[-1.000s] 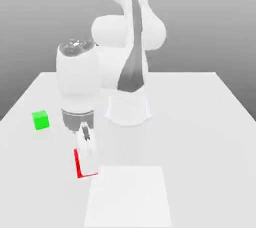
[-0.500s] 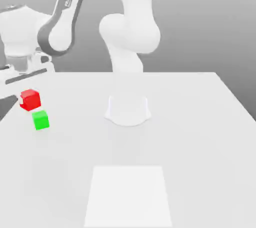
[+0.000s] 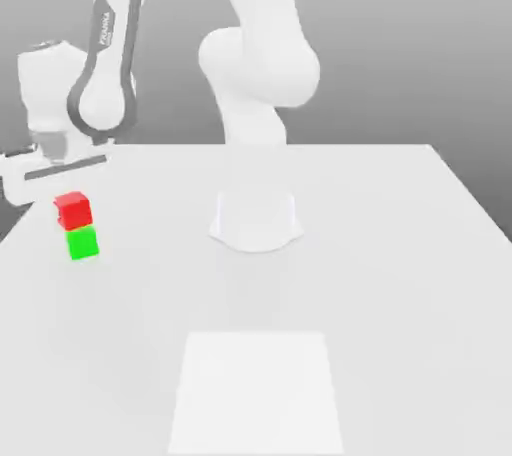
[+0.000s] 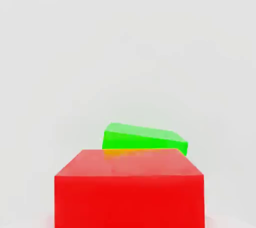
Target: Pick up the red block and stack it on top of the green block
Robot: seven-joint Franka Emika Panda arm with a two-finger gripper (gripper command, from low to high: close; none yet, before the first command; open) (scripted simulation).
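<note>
The red block is at the exterior view's left, around mid-height of the frame, a bright, plain matte cube with crisp corners and a slightly darker red side. In the hand view it looms close, one broad face bright and the adjoining one duller. The pincer is together, clamped on the red block, with its pale body above it.

The green block sits on the desk, just below the red one in the exterior view; in the hand view it peeks out past the red block, turned at a slight angle to it. Whether the two touch, I cannot tell.

The desk's slanting edge at the exterior view's left runs near both blocks. Open surface stretches toward the centre, where the arm's base stands, and down to a pale square at lower centre.
</note>
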